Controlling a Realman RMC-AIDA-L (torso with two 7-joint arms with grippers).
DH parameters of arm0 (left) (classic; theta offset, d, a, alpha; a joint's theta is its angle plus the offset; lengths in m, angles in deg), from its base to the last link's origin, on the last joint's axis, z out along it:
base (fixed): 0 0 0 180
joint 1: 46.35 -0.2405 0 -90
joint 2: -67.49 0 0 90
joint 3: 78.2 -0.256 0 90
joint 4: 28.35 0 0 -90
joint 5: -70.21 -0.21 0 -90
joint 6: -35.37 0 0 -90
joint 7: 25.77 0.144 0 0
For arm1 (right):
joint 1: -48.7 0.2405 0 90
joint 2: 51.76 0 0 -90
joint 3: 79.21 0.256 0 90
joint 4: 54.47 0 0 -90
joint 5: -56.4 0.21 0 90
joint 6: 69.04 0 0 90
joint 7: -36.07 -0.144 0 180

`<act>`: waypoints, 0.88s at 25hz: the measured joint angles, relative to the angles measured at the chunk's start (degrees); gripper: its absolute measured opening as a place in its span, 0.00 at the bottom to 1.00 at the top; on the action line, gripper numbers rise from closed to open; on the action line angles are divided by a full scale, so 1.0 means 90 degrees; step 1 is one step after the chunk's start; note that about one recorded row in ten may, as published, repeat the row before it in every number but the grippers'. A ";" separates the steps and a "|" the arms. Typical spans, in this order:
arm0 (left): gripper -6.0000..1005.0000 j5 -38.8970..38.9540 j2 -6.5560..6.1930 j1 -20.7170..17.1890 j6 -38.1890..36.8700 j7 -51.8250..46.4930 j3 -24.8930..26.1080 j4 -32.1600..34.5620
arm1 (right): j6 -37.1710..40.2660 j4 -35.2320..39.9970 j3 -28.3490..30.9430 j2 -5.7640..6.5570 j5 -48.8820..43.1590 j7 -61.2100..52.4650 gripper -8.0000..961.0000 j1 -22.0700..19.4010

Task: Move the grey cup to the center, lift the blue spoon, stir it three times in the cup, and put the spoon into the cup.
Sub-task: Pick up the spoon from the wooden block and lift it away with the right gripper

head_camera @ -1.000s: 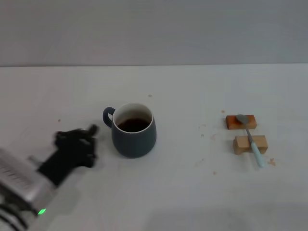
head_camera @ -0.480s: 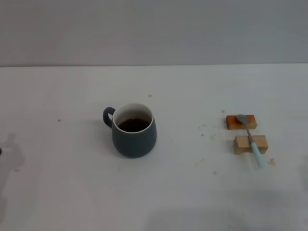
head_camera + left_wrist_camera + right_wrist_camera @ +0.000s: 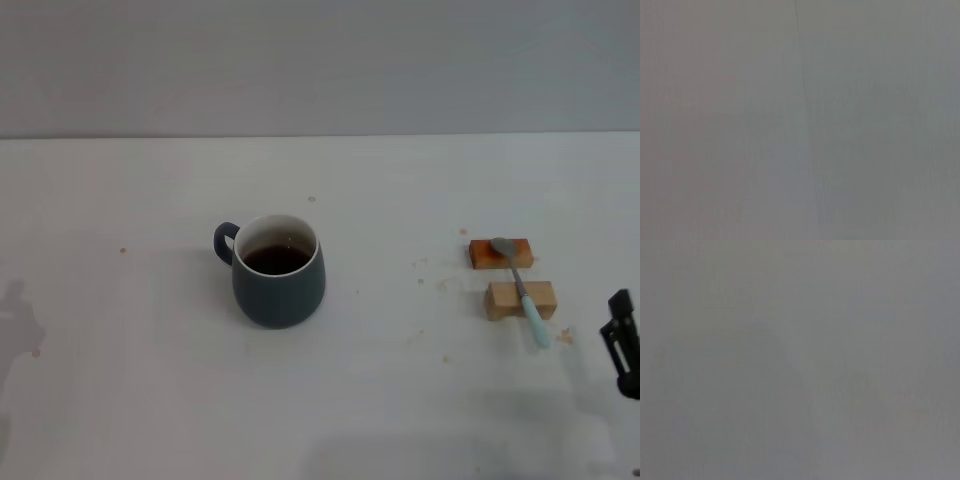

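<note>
Dark brown liquid [image 3: 277, 259] in grey cup [image 3: 277, 288]

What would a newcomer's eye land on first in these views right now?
The grey cup, dark liquid inside, stands alone mid-table with its handle toward the robot's left. To its right the blue spoon lies across two wooden blocks. The right gripper shows at the table's right edge, near the spoon's handle end.

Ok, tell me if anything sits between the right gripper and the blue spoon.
Nothing visible does. The right gripper is at the table's right edge; bare table separates it from the blue spoon, which rests across two wooden blocks.
</note>
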 joint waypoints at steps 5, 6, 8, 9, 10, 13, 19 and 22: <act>0.00 -0.0010 0.0006 0.0031 0.0065 0.0000 -0.0021 0.0038 | -0.0457 0.0103 0.0011 -0.0001 -0.0037 -0.0023 0.74 0.0023; 0.00 -0.0012 0.0006 0.0034 0.0071 0.0000 -0.0027 0.0038 | -0.0569 0.0131 0.0031 -0.0001 -0.0038 -0.0033 0.74 0.0046; 0.00 -0.0012 0.0006 0.0038 0.0076 -0.0001 -0.0032 0.0039 | -0.0772 0.0163 0.0080 -0.0009 -0.0038 -0.0050 0.74 0.0088; 0.00 -0.0012 0.0006 0.0038 0.0076 -0.0002 -0.0035 0.0039 | -0.0834 0.0164 0.0094 -0.0011 -0.0038 -0.0056 0.74 0.0112; 0.00 -0.0012 0.0006 0.0038 0.0076 -0.0002 -0.0036 0.0039 | -0.0893 0.0163 0.0107 -0.0011 -0.0038 -0.0061 0.74 0.0140; 0.00 -0.0012 0.0006 0.0040 0.0076 -0.0004 -0.0036 0.0039 | -0.1027 0.0139 0.0109 -0.0010 -0.0037 -0.0071 0.74 0.0232; 0.00 -0.0011 0.0006 0.0075 0.0076 -0.0006 -0.0033 0.0036 | -0.1289 0.0090 0.0102 -0.0017 -0.0040 -0.0073 0.74 0.0327; 0.00 -0.0011 0.0006 0.0098 0.0076 -0.0008 -0.0032 0.0038 | -0.1473 0.0083 0.0108 -0.0017 -0.0020 -0.0073 0.74 0.0352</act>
